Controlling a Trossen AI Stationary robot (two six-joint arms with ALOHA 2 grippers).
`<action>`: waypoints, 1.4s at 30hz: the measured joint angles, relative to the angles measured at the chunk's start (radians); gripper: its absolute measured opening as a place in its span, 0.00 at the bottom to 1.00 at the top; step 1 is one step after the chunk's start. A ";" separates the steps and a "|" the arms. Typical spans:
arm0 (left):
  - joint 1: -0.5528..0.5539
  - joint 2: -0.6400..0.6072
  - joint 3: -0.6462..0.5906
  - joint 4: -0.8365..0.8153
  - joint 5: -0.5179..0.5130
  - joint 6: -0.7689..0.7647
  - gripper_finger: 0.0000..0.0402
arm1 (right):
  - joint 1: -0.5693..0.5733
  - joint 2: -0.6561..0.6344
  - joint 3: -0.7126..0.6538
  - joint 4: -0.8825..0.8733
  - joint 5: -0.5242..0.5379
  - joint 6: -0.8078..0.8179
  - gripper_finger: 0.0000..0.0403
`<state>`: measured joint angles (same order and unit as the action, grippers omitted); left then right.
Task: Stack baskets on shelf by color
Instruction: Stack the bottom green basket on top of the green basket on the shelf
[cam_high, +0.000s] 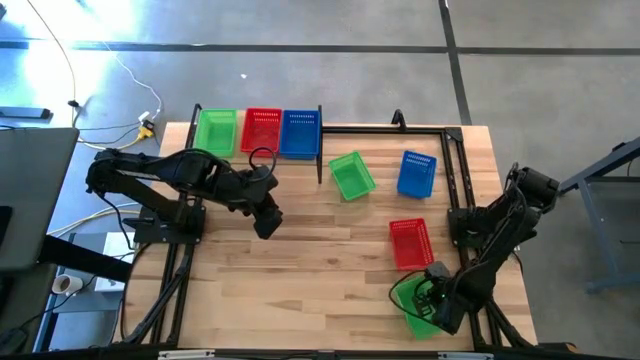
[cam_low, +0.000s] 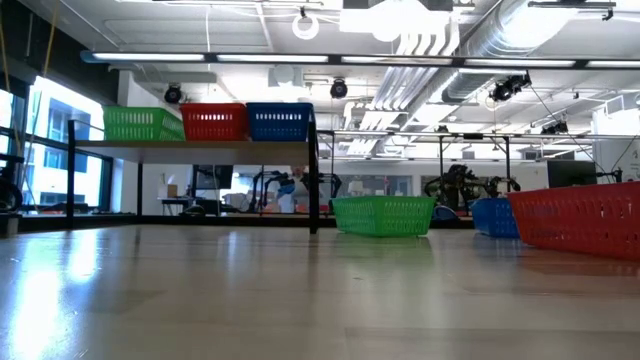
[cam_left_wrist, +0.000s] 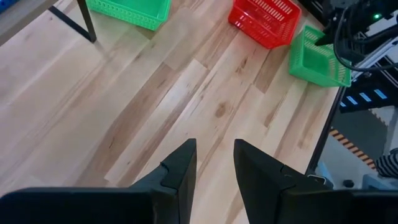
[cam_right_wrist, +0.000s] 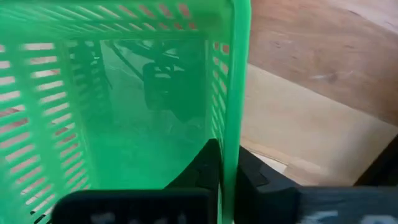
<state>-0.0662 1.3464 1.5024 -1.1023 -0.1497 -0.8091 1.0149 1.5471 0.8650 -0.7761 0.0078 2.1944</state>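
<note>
Seven baskets in sight. Three sit side by side on the shelf (cam_high: 322, 150) at the far left of the worktop (cam_high: 320, 270): green shelf basket (cam_high: 216, 131), red shelf basket (cam_high: 262, 130), blue shelf basket (cam_high: 299, 133), each close to the next. From the low view they stand upright on the raised plank, green at the outer end, blue by the black post.

Four more are down on the worktop. A loose green basket (cam_high: 351, 175) lies just right of the shelf end, turned at an angle. A loose blue basket (cam_high: 417, 173) sits near it, further right, also skewed. A loose red basket (cam_high: 411, 243) lies nearer the front, right of centre. The last green basket (cam_high: 418, 304) is at the front right corner, tilted.

Right hand (cam_high: 432, 296) is at that corner basket. Its fingers are pinched tight on one side wall, one finger inside, one outside, as the right wrist view shows w/ the lattice wall (cam_right_wrist: 231, 112) running up between them.

Left hand (cam_high: 267, 224) hovers over bare wood left of centre, in front of the shelf, well apart from every basket. Its fingers (cam_left_wrist: 180, 168) stand partly apart w/ a narrow gap, nothing between them.
</note>
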 joint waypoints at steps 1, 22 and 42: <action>0.000 0.000 0.000 0.000 0.000 0.000 0.24 | -0.001 0.000 0.000 0.000 0.000 0.000 0.02; 0.037 0.000 0.000 -0.009 0.007 0.129 0.45 | -0.233 0.000 0.215 -0.102 0.165 -0.347 0.00; 0.194 0.000 0.000 -0.010 0.063 0.272 0.51 | -0.677 0.000 0.421 -0.122 0.244 -0.932 0.00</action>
<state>0.1277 1.3464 1.5024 -1.1118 -0.0872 -0.5375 0.3378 1.5467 1.2862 -0.8977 0.2516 1.2622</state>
